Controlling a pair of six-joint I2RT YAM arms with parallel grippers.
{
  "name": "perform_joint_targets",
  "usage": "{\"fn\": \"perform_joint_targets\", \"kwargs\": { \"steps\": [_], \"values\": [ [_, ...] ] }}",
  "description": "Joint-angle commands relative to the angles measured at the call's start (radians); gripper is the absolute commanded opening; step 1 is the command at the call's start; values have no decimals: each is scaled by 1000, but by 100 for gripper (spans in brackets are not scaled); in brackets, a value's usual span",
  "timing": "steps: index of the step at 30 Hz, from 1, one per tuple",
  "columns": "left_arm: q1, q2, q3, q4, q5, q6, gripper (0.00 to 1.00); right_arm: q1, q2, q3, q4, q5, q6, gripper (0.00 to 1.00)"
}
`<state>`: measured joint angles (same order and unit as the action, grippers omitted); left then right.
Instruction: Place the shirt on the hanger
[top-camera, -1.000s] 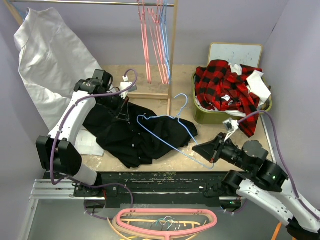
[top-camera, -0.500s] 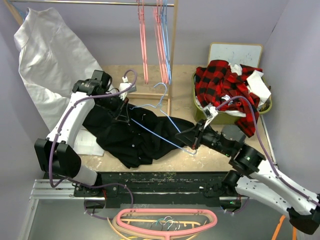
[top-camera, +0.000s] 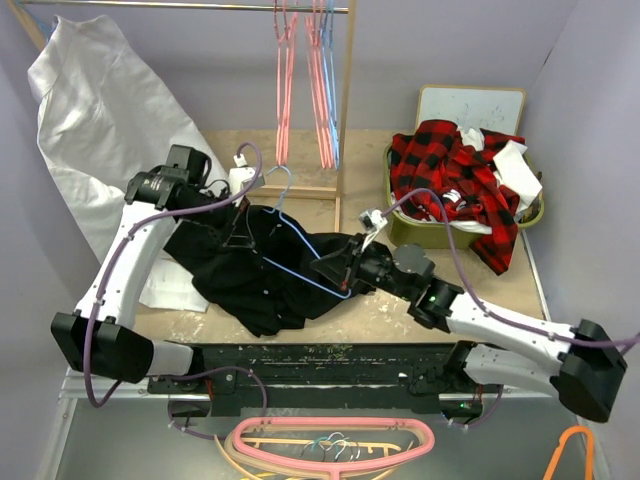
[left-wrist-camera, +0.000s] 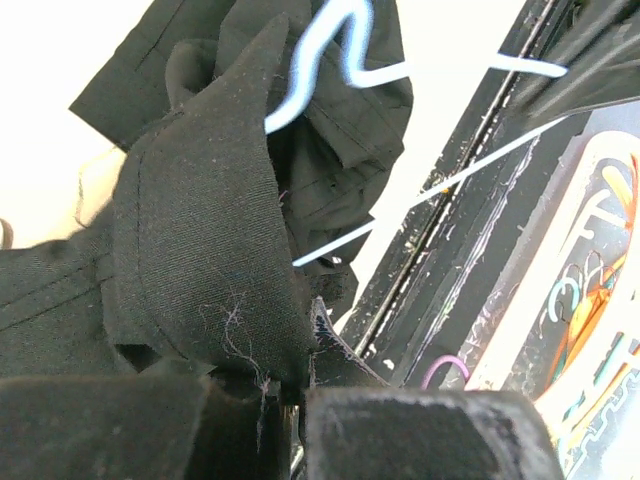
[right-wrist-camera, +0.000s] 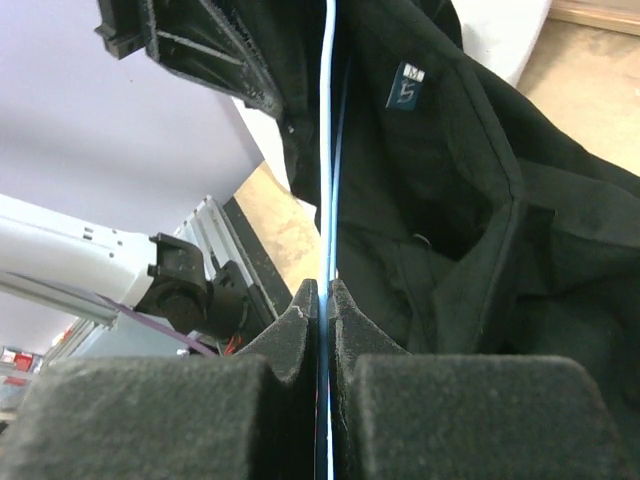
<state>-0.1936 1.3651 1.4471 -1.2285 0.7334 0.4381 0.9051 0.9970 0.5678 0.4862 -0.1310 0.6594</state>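
Leftward since before, the hanger (top-camera: 305, 232) is carried onto the shirt (top-camera: 240, 285), pinched by the right end effector (top-camera: 341, 273); the shirt (one edge lifted) is clamped by the left end effector (top-camera: 243, 226). Threading inside is called for next.

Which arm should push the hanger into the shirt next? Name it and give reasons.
Right. The right gripper is shut on the hanger wire, aimed into the open collar of the shirt. The left gripper is pinching collar fabric, holding the opening up, so it is occupied.
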Motion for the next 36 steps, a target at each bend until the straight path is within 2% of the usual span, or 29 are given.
{"fn": "perform_joint_targets", "kwargs": {
  "steps": [1, 3, 4, 5, 6, 7, 9, 12, 15, 18, 23, 25, 31, 35, 36],
  "values": [
    [22, -49, -33, 18, 91, 16, 1, 9, 121, -4, 332, 48, -11, 0],
    [25, -55, -57, 11, 108, 30, 4, 9, 183, 2, 409, 40, -8, 0],
    [25, -57, -69, -2, 113, 50, 17, 9, 207, 3, 438, 37, -8, 0],
    [25, -54, -79, -45, 125, 99, 52, 9, 225, 2, 459, 36, -14, 0],
    [25, -44, -76, -107, 134, 173, 92, 9, 240, 0, 472, 42, -22, 0],
    [28, -37, -53, -169, 118, 250, 100, 9, 253, -4, 480, 47, -37, 0],
    [75, -55, -7, -209, 78, 350, 99, 9, 276, -11, 488, 49, -84, 0],
    [208, -110, 50, -121, 65, 450, 99, 9, 298, -48, 540, 26, -98, 0],
    [282, -60, 110, -63, 96, 545, 99, 9, 309, -62, 540, 22, -145, 0],
    [286, 65, 191, -64, 105, 595, 99, 9, 327, -76, 561, 2, -162, 0],
    [287, 267, 340, -280, 260, 856, 99, 9, 356, -73, 564, -13, -198, 0],
    [271, 320, 362, -319, 308, 905, 100, 9, 364, -71, 564, -16, -205, 0],
    [195, 405, 357, -321, 295, 946, 86, 9, 382, -83, 586, -27, -178, 0],
    [186, 414, 358, -321, 364, 956, 68, 9, 392, -88, 589, -23, -172, 0],
    [184, 414, 357, -321, 374, 957, 66, 9, 391, -88, 588, -22, -172, 0]
  ]
}}
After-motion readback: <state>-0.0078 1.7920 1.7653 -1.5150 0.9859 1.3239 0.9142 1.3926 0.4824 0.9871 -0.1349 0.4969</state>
